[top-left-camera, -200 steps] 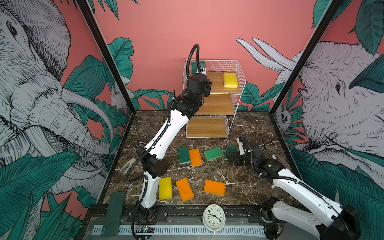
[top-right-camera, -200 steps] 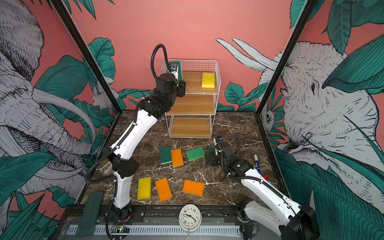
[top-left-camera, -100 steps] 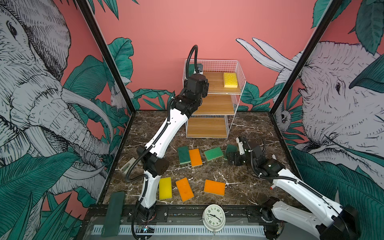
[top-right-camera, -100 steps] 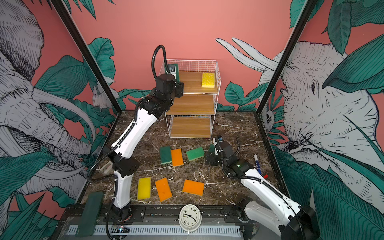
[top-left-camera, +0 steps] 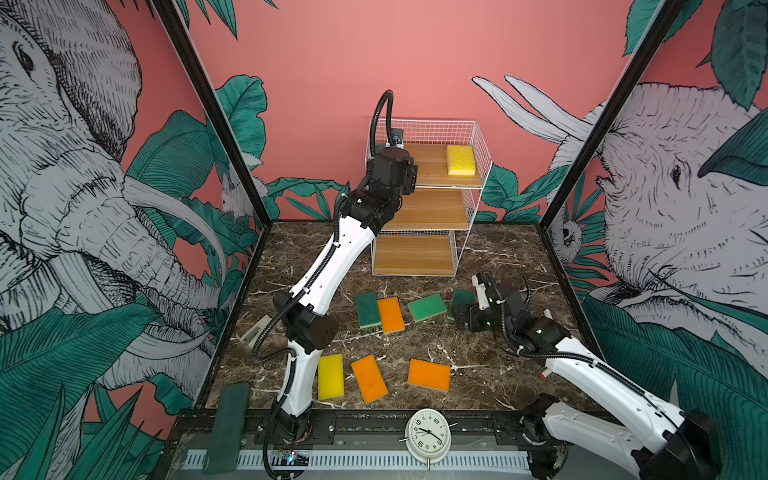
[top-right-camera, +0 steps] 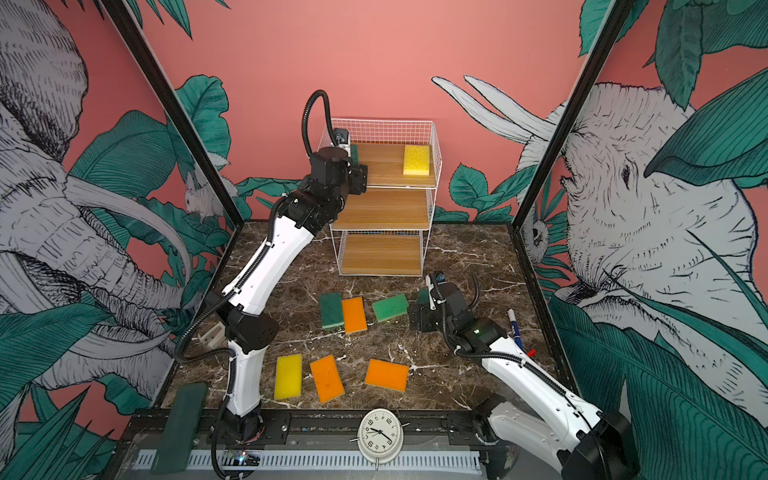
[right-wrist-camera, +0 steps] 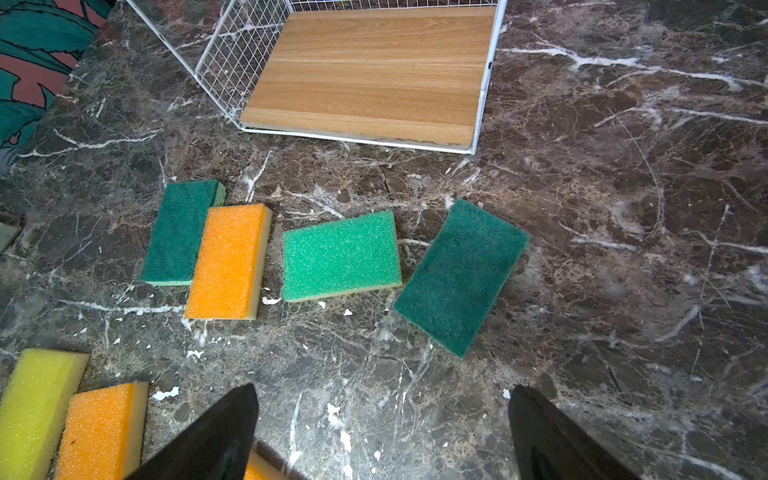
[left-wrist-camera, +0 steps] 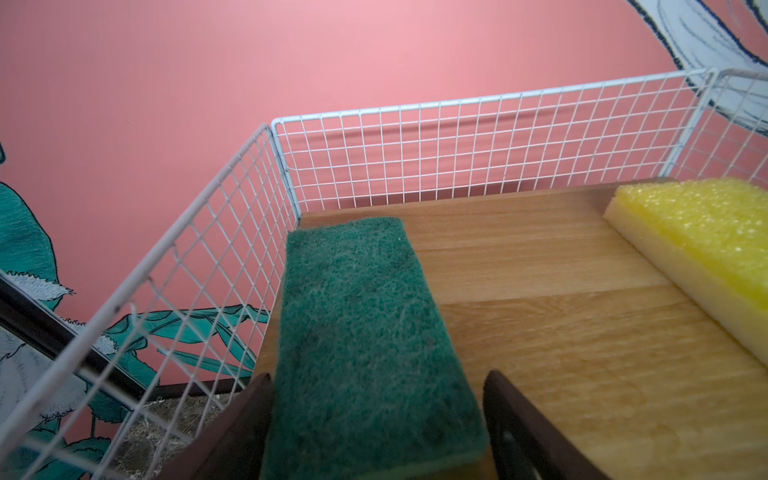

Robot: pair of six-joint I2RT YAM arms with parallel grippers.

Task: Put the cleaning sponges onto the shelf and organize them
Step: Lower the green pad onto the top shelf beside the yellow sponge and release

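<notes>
The shelf (top-left-camera: 432,208) stands against the back wall. On its top board a yellow sponge (top-left-camera: 460,159) lies at the right and a dark green sponge (left-wrist-camera: 357,316) lies flat at the left. My left gripper (left-wrist-camera: 376,376) is open around that green sponge's near end, with a gap on one side. Several sponges lie on the table: dark green (top-left-camera: 368,309), orange (top-left-camera: 390,314), light green (top-left-camera: 427,306), dark green (right-wrist-camera: 461,276), yellow (top-left-camera: 330,376), and two orange (top-left-camera: 369,378) (top-left-camera: 429,375). My right gripper (right-wrist-camera: 382,390) hovers open and empty just short of the tilted dark green sponge.
The white wire walls (left-wrist-camera: 374,158) rise round the top board. A clock (top-left-camera: 428,434) sits on the front rail. A marker pen (top-right-camera: 514,328) lies by the right wall. A dark green pad (top-left-camera: 224,432) rests at the front left corner.
My left gripper's jaws have widened around the green sponge on the top board, and the left wrist has shifted slightly. The right arm has not moved.
</notes>
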